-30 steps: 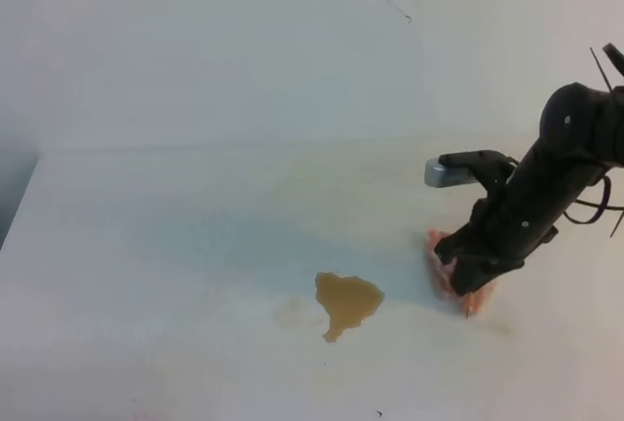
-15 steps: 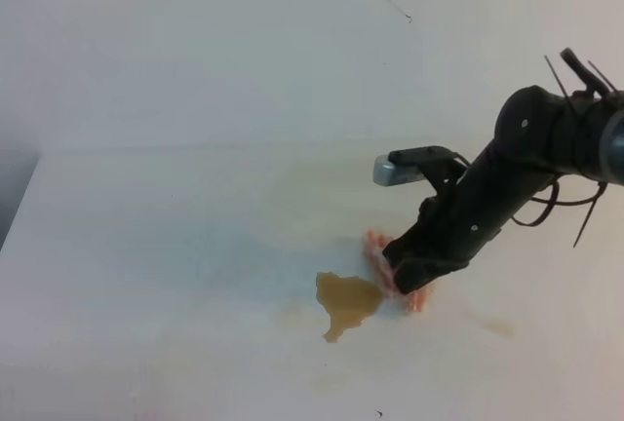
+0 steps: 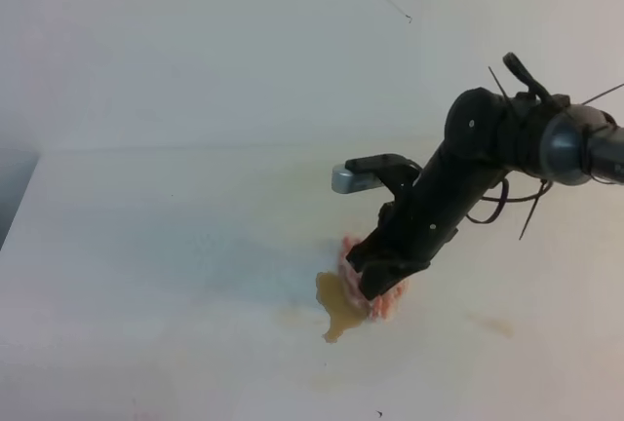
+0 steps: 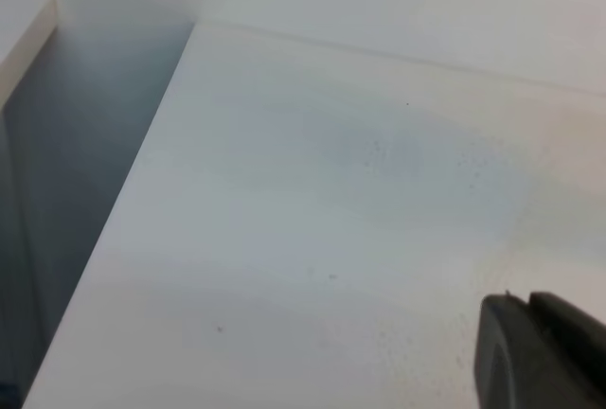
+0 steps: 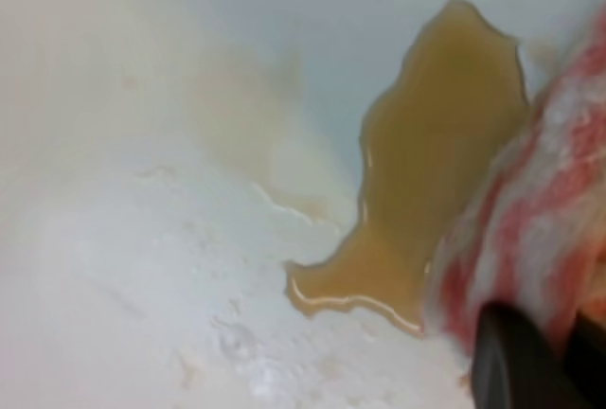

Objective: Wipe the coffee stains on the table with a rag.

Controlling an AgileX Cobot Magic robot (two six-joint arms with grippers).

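Note:
The coffee stain (image 3: 334,306) is a light-brown blotch with a short drip tail on the white table (image 3: 146,246). A faint pale-tan smudge (image 3: 291,316) lies just to its left. My right gripper (image 3: 375,283) is shut on the pink-and-white striped rag (image 3: 386,304) and presses it on the stain's right edge. The right wrist view shows the stain (image 5: 436,163), the rag (image 5: 540,210) touching its right side, and a dark fingertip (image 5: 516,362). The left wrist view shows only the tip of my left gripper's fingers (image 4: 530,357) over bare table (image 4: 331,220); their state is not visible.
A faint tan smear (image 3: 492,325) lies on the table to the right of the rag. The table's left edge (image 4: 123,210) drops to a dark gap. A white wall (image 3: 244,41) stands behind the table.
My right gripper has dragged the rag leftward across the table, from well right of the stain to onto its right edge. The stain's right part is now covered.

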